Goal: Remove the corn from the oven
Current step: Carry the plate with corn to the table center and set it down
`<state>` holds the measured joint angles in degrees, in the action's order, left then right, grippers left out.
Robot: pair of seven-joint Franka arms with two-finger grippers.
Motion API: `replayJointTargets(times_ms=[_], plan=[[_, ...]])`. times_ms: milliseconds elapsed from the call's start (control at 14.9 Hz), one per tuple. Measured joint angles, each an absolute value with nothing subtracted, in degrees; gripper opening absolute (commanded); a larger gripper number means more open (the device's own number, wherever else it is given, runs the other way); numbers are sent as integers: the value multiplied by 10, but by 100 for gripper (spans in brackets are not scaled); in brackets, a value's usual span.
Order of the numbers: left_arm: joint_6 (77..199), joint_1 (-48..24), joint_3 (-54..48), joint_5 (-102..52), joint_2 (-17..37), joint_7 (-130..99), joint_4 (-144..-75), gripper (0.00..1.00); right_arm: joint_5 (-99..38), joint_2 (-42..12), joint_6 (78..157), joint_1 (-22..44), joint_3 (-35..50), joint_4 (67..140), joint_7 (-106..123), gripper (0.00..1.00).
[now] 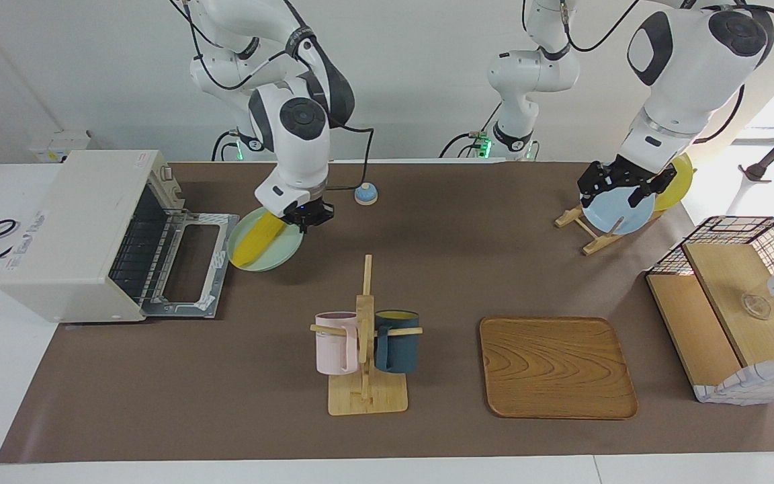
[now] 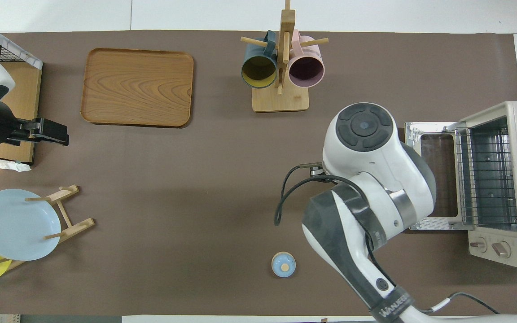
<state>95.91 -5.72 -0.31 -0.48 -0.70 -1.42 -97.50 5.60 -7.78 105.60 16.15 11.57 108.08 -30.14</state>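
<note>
Corn lying on a pale green plate just in front of the open oven, oven rack bare, right gripper closed on the corn's upper end, left gripper waiting over the plate rack, wide open, 2 mugs hung on a stand, wooden tray bare.

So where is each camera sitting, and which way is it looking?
Facing view: high across the table, looking at both robots; both arms are cut off at the top, the right gripper at the corn on a green plate, the left gripper over the plate rack.
Overhead view: above the robots' end, looking steeply down; the right arm's bulk hides the corn.
Both show the open oven and mug rack.
</note>
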Motion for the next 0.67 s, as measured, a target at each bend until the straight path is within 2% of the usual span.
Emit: replayJointTargets(times_ms=[134,403,604,671], plan=[[960,-57,-3,-5,-7,-14,-975,100,56,-113,1057,204,116,1045,-367,0],[964,-57,-3,-5,-7,-14,-975,100,56,-233,1112,291,116,956,-492,0],[969,-57,-3,-5,-7,-14,-975,100,56,-270,1145,299,114,946,-504,0],[970,-57,-3,-5,-7,-14,-975,100,56,-272,1154,296,113,947,-504,9]])
